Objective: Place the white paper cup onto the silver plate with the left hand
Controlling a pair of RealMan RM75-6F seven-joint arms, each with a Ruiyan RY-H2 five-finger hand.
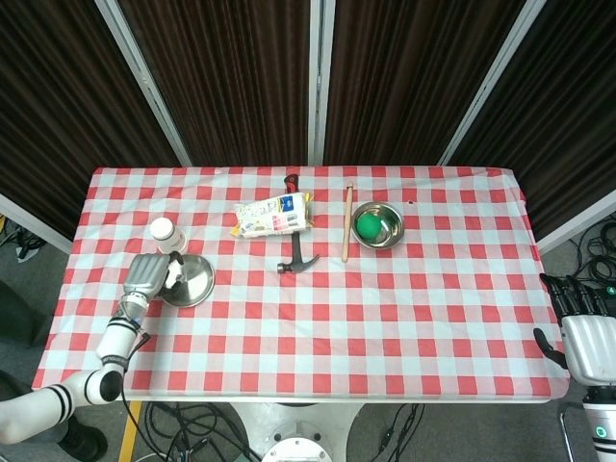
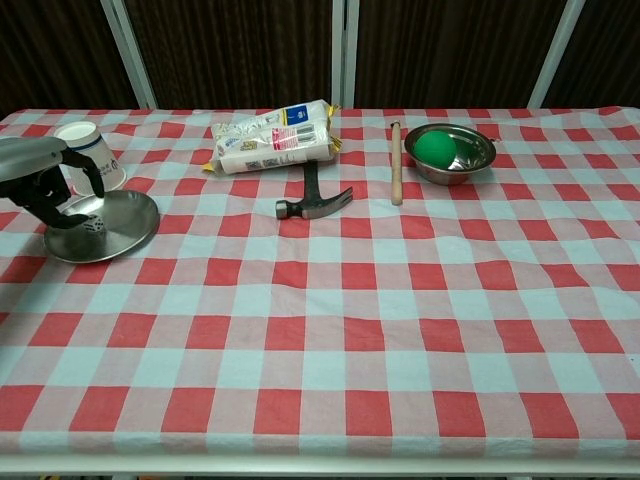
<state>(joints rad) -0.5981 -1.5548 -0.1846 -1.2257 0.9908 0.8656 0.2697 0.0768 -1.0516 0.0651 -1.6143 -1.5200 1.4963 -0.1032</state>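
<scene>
The white paper cup (image 1: pixel 164 231) (image 2: pixel 88 148) stands upside down on the checked cloth, just behind the silver plate (image 1: pixel 192 283) (image 2: pixel 118 228). My left hand (image 1: pixel 147 276) (image 2: pixel 45 184) hovers over the plate's left rim, directly in front of the cup. Its fingers are curved and apart and hold nothing. In the chest view the hand covers the cup's left side. My right hand (image 1: pixel 582 333) hangs off the table's right front corner, fingers spread and empty; the chest view does not show it.
A hammer (image 1: pixel 297 252) (image 2: pixel 314 200) lies mid-table with a snack bag (image 1: pixel 272 216) (image 2: pixel 272 136) behind it. To the right are a wooden stick (image 1: pixel 346 223) (image 2: pixel 396 162) and a steel bowl (image 1: pixel 389 237) (image 2: pixel 475 161) with a green ball (image 1: pixel 370 226) (image 2: pixel 435 148).
</scene>
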